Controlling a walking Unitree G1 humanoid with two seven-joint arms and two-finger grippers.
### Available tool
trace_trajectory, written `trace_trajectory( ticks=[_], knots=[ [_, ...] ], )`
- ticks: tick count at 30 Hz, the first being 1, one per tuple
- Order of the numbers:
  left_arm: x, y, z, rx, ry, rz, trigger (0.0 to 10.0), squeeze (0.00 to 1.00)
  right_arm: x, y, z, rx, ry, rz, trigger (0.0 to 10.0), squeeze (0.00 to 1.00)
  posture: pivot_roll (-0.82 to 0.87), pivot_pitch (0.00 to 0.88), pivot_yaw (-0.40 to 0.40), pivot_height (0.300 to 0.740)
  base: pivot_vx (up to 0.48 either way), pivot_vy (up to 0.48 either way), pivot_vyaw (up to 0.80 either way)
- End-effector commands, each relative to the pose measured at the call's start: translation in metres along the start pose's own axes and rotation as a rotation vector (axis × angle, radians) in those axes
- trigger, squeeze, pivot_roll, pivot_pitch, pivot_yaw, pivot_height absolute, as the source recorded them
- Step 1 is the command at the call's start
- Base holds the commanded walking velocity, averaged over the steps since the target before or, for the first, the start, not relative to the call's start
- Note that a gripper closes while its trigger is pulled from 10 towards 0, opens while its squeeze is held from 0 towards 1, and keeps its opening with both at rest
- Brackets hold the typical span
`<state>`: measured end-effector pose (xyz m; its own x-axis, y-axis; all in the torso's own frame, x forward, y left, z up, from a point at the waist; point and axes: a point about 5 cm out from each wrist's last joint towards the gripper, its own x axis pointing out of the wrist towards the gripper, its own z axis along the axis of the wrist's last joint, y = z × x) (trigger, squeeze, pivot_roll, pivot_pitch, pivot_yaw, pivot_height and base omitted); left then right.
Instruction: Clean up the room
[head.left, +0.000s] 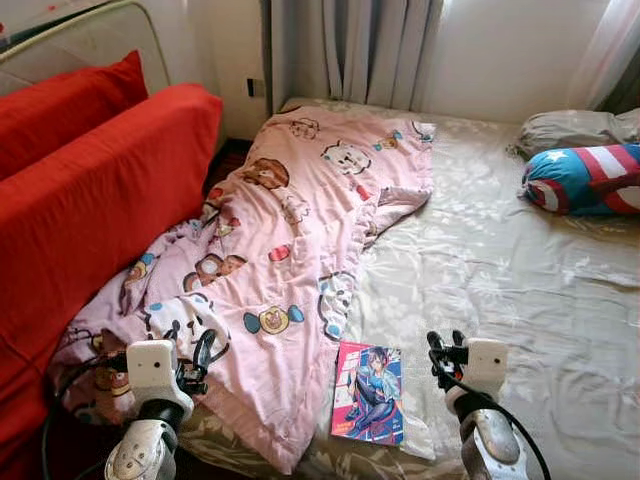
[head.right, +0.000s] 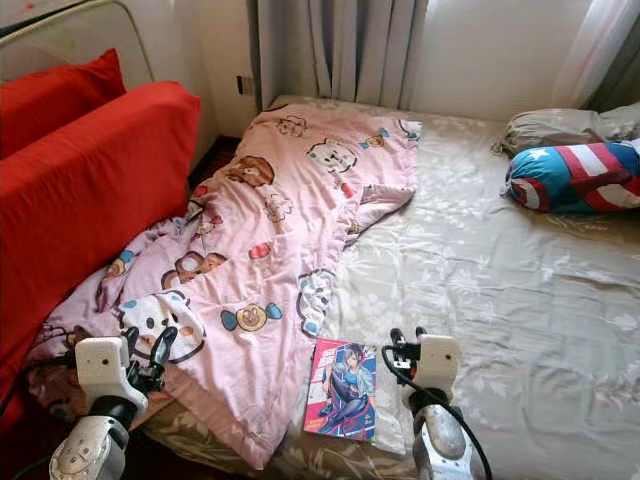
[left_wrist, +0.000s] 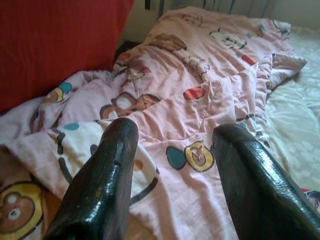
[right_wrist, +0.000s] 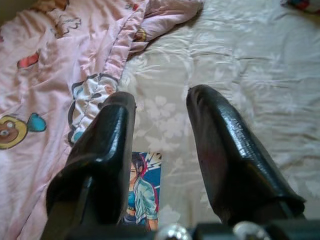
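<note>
- A rumpled pink cartoon-print quilt (head.left: 290, 250) is spread over the left half of the bed (head.left: 520, 300), from 11 o'clock down to 7 o'clock.
- A glossy illustrated comic book (head.left: 368, 392) is seen lying at 6 o'clock, just beside the quilt's edge.
- The left tool (head.left: 200, 362) is held over the quilt, fingers apart.
- The right tool (head.left: 446, 352) is held near the book, fingers apart.

No legible text, brand or number can be made out. Lettering is suggested along the left edge of the comic book (head.left: 368, 392) cover, at about six o'clock on the bed (head.left: 520, 290), but it is too small and blurred to be read.
</note>
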<state>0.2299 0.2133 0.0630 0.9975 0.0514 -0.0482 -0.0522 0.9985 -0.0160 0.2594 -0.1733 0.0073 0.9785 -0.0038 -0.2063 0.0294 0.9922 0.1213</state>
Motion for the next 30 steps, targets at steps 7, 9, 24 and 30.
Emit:
trace_trajectory(
  ticks=[7, 9, 24, 30],
  knots=[
    [0.0, 0.001, 0.0, 0.0, 0.008, 0.001, 10.0, 0.0, 0.002, -0.001, 0.003, -0.005, -0.001, -0.009, 10.0, 0.0, 0.04, 0.114, -0.058, 0.706, 0.0, 0.0, 0.0],
    [0.0, 0.002, -0.001, -0.001, 0.014, 0.005, 10.0, 0.0, 0.003, -0.001, 0.002, -0.007, 0.023, -0.01, 10.0, 0.0, 0.04, 0.115, -0.058, 0.696, 0.0, 0.0, 0.0],
    [-0.002, 0.005, -0.007, -0.008, 0.027, 0.018, 10.0, 0.0, 0.004, 0.0, 0.001, -0.002, 0.019, -0.002, 10.0, 0.0, 0.05, 0.112, -0.063, 0.681, 0.0, 0.0, 0.0],
    [-0.004, 0.007, -0.013, -0.007, 0.046, 0.023, 10.0, 0.0, 0.006, 0.004, -0.004, -0.002, 0.055, 0.013, 10.0, 0.0, 0.05, 0.11, -0.06, 0.661, 0.0, 0.0, 0.0]
  ],
)
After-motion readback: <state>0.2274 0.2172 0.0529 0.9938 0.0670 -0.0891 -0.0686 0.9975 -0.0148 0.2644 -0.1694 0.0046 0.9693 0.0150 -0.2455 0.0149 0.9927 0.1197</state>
